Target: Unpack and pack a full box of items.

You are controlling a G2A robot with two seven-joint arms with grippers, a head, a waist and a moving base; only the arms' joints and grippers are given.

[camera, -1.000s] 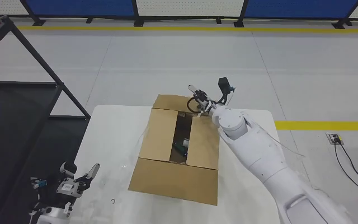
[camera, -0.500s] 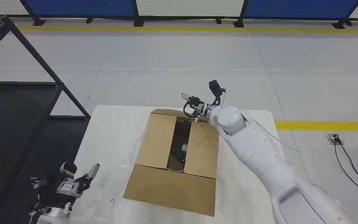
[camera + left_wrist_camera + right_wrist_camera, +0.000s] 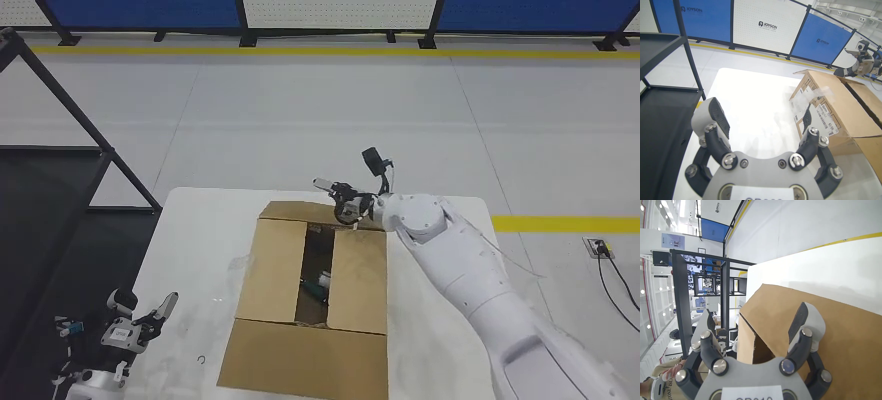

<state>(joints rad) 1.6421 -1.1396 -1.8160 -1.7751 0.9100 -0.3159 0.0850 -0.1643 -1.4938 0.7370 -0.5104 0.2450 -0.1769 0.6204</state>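
Straddling box (image 3: 829,332) far edge, right tool (image 3: 754,313) spread wide (contact unclear); left tool (image 3: 761,108) spread, empty, beside box.

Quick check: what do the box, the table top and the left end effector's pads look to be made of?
Box: brown cardboard, matte, likely corrugated, judging by its raw flap edges and creases. Table top: smooth white, slightly glossy, perhaps laminate; it reflects light. Left end effector pads: black, finely ribbed, probably rubber.

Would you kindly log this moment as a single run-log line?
right gripper open at far flap of box | left gripper open by left edge of table | flaps ajar, teal item inside
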